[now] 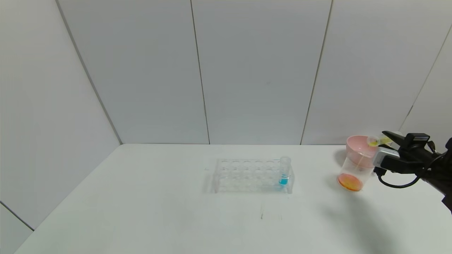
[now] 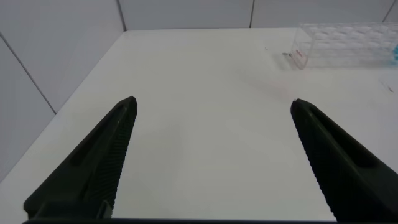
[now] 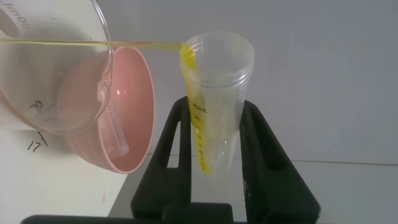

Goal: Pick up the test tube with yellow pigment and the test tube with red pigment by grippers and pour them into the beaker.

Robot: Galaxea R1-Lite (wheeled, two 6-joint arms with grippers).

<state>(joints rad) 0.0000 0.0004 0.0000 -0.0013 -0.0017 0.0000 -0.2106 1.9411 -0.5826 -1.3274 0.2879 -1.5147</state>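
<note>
— Nearest at hand, what do you see?

— Two black ribbed fingers (image 2: pixel 102 165) of the left gripper (image 2: pixel 214 162), spread wide and released, with nothing between them, hanging over the bare white counter (image 2: pixel 205 93) in the lower part of the left wrist frame.

— And further out?

— At the centre of the head frame stands a clear plastic tube rack (image 1: pixel 252 175). One short clear tube with blue liquid (image 1: pixel 284 173) stands upright in its right end.

— Where is the work going on?

— At the right edge of the head frame. The black right gripper (image 1: pixel 386 139) is clenched on the short clear test tube with yellow pigment (image 1: pixel 378 141), which lies tipped nearly level. In the right wrist frame its fingers (image 3: pixel 258 149) press either side of the tube (image 3: pixel 214 99), and a thin yellow stream (image 3: pixel 87 43) runs from the tube's lip across into the small clear plastic beaker (image 3: pixel 53 68).

— What is in that beaker?

— Orange-red liquid at its bottom (image 1: pixel 350 181). The beaker (image 1: pixel 355 173) stands right in front of a round pink bowl (image 1: pixel 360 146) on the counter's far right.
</note>
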